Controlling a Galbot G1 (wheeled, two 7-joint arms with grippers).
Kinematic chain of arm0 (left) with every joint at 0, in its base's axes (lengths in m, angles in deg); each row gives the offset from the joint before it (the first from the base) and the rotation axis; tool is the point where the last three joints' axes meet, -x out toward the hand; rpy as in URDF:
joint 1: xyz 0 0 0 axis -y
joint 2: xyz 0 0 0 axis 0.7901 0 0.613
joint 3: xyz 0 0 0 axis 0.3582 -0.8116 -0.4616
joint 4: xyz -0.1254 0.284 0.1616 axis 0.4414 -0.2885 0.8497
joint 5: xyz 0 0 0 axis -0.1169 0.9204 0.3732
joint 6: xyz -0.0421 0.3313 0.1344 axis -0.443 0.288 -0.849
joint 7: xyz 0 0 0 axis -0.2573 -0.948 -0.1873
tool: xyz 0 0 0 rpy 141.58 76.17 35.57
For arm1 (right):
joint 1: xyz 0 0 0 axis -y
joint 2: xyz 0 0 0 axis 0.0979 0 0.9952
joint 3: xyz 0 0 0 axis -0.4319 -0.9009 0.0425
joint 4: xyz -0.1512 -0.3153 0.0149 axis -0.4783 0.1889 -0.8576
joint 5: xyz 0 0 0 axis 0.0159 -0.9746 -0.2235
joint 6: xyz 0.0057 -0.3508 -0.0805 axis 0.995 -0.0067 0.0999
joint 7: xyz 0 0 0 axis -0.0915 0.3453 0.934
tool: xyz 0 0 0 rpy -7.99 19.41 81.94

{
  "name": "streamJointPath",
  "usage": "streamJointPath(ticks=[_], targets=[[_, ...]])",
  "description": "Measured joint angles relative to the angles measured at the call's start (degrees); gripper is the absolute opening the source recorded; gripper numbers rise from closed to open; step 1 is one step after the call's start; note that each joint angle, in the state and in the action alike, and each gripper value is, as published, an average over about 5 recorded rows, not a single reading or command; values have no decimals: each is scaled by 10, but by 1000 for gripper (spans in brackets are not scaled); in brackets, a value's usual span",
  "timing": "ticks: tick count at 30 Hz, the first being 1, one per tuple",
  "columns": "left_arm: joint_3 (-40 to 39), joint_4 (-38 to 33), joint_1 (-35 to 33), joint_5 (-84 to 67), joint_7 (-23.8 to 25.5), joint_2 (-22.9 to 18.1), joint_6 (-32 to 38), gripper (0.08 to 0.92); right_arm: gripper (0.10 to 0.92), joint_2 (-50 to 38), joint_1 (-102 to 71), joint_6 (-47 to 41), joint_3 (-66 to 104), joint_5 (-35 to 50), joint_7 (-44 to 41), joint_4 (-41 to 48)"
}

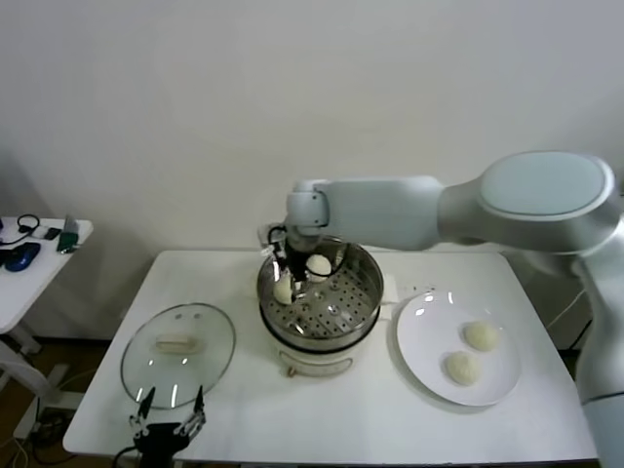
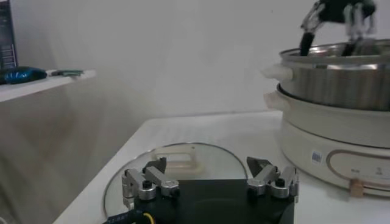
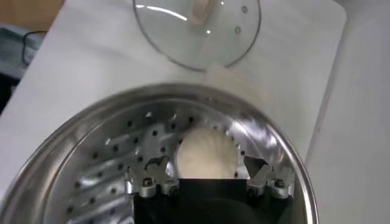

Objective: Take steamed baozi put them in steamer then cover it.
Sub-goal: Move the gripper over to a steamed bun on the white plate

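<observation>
1. White walls back a white table (image 1: pixel 322 419), with a smaller side table (image 1: pixel 44 255) off to the robot's left carrying a few dark gadgets.
2. Mid-table stands the steamer (image 1: pixel 319 300), a steel pot with a perforated tray on a white base.
3. Two baozi are in it: one (image 1: pixel 284 291) lies on the tray toward the back, another (image 1: pixel 319 265) sits between the fingers of the right gripper (image 1: pixel 305 277).
4. That gripper reaches down into the pot from the far side, jaws spread either side of the bun (image 3: pixel 205 153) (whether the pads touch it I cannot tell).
5. Right of the steamer a white plate (image 1: pixel 419 336) holds the other two baozi (image 1: pixel 481 335) (image 1: pixel 462 368), near each other but apart.
6. The cover (image 1: pixel 178 353) lies flat on the table left of the steamer, handle up.
7. The left gripper (image 1: pixel 168 420) hangs at the table's near edge just beside the cover, jaws spread and empty.
</observation>
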Motion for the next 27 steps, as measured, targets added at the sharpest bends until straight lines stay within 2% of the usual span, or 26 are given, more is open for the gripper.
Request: streamJointPath(ticks=[7, 14, 20, 27], targets=[[-8, -3, 5, 6, 2, -4, -2, 823, 823, -140, 111, 32, -86, -18, -41, -107], [-13, -3, 7, 15, 5, -9, -4, 823, 823, -293, 149, 39, -162, -89, -41, -195], [-12, -3, 7, 17, 5, -12, -6, 823, 823, -392, 100, 31, -162, -162, -21, -226], [-10, 0, 8, 18, 5, -14, -5, 823, 823, -448, -6, 19, -106, -227, 7, -224]])
